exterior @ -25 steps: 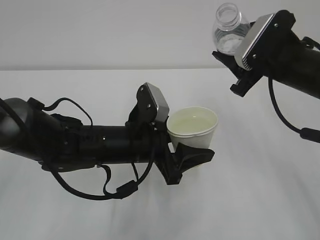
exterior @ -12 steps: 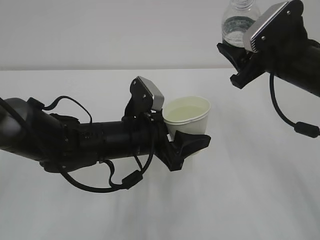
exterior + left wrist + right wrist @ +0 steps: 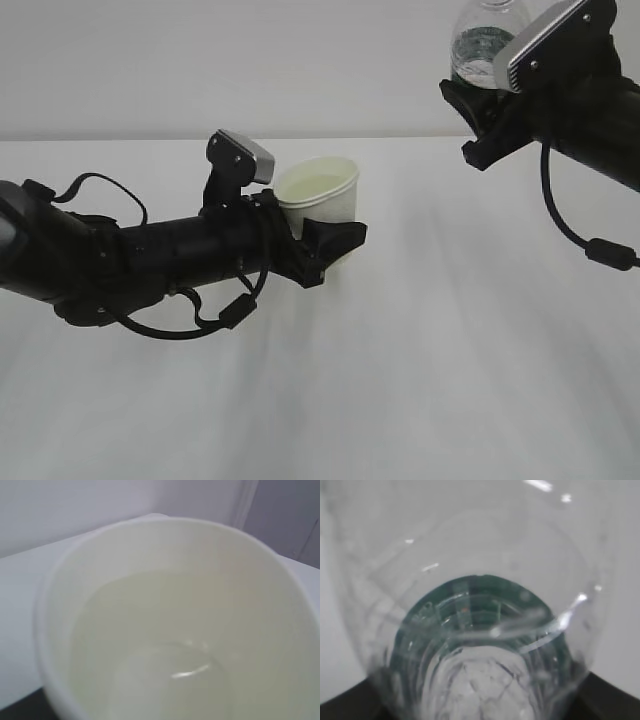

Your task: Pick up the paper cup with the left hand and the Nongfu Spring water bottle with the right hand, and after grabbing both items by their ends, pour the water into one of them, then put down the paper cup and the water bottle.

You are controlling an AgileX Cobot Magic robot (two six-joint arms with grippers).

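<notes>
Paper cup (image 3: pixel 320 192) held water, left hand (image 3: pixel 322 245) fingers grasping base; right hand (image 3: pixel 478 118) gripped bottle (image 3: pixel 478 45). Advised level, slow lowering onto counter (image 3: pixel 450 330).

left hand (image 3: pixel 150 255): blk tube, looped cables, silver plate | right hand (image 3: pixel 570 90): same, blk pincer

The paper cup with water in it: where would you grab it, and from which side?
Grip the paper cup low on its tapered wall, coming in level from the side, as the left end effector does. It stands upright with water inside and a soft open rim, so a top or rim hold risks crushing or spilling.
</notes>
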